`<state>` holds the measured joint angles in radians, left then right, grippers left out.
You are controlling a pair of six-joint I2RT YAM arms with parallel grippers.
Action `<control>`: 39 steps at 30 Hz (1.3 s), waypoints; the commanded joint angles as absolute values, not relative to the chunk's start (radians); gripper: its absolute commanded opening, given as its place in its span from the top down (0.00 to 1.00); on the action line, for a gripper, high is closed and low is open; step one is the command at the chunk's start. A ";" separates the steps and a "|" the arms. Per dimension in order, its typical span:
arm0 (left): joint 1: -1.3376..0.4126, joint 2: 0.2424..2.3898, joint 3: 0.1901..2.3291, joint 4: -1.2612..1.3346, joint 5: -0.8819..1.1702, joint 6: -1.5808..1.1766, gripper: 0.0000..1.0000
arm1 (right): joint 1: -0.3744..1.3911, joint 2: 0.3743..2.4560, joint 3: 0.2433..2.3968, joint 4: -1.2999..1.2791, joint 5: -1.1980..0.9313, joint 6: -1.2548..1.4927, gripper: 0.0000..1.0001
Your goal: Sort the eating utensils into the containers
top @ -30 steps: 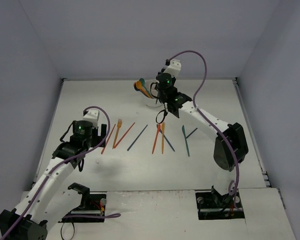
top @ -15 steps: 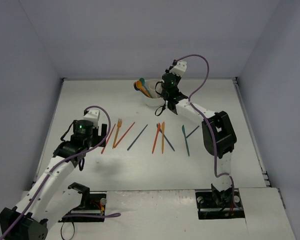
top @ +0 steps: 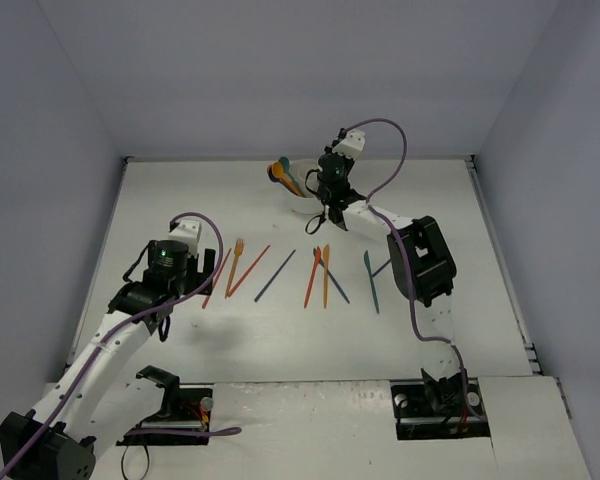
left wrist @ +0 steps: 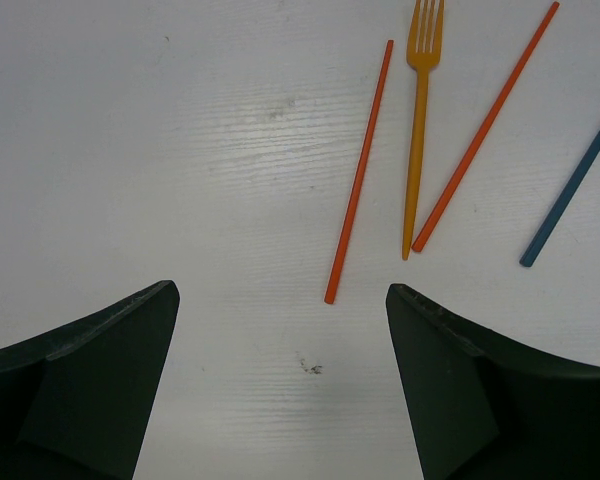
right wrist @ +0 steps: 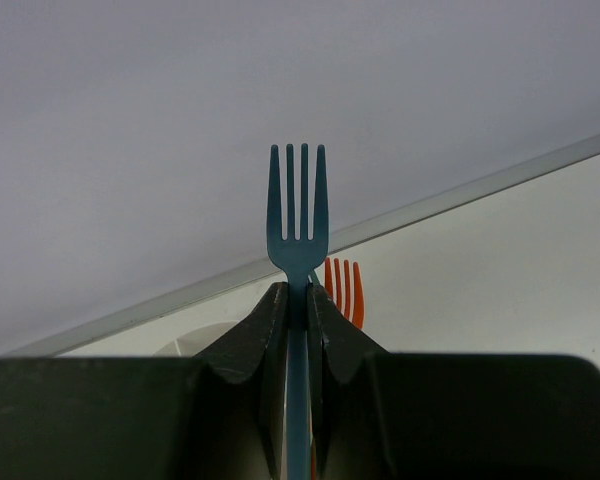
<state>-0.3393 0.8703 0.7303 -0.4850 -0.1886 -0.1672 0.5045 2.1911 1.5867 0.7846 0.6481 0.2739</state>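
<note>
Seen from overhead, the white bench (top: 180, 200) is hemmed by pale walls at its far, left and right edges. The small round white cup (top: 302, 207) stands near the far edge, with orange and teal spoon bowls (top: 281, 169) leaning out of its left side. The right hand (top: 323, 186) is just beside it on the right; its grip cannot be read from here. A row of thin plastic utensils (top: 310, 275) in orange, red-orange, teal and dark blue lies across mid-bench, their long axes running roughly near to far, several slanted. Bare bench stretches between that row and the arm bases. The left hand (top: 168, 276) hangs at the row's left end.

From the left wrist, the left hand (left wrist: 280, 400) is spread wide, gripping nothing, above bare bench. Ahead lies an orange plastic fork (left wrist: 418, 130), tines pointing away from the hand, between two thin red-orange utensils (left wrist: 360, 170). A dark blue one (left wrist: 572, 185) lies at the right edge.

From the right wrist, the right hand (right wrist: 297, 305) is clenched on a teal plastic fork (right wrist: 297, 215), its long axis across the fingers, tines up. A red-orange fork head (right wrist: 344, 290) shows just behind it.
</note>
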 commanded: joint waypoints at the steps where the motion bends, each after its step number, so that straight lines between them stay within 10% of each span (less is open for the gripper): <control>1: -0.344 0.874 0.781 -0.459 -0.209 -0.169 0.18 | 0.502 2.172 1.613 0.905 0.649 0.313 1.00; 17: -0.344 0.869 0.783 -0.459 -0.199 -0.173 0.18 | 0.527 2.124 1.515 0.869 0.627 0.342 0.82; 39: -0.344 1.023 0.964 -0.580 -0.058 -0.248 0.18 | 0.487 1.494 1.300 0.284 0.508 0.236 0.16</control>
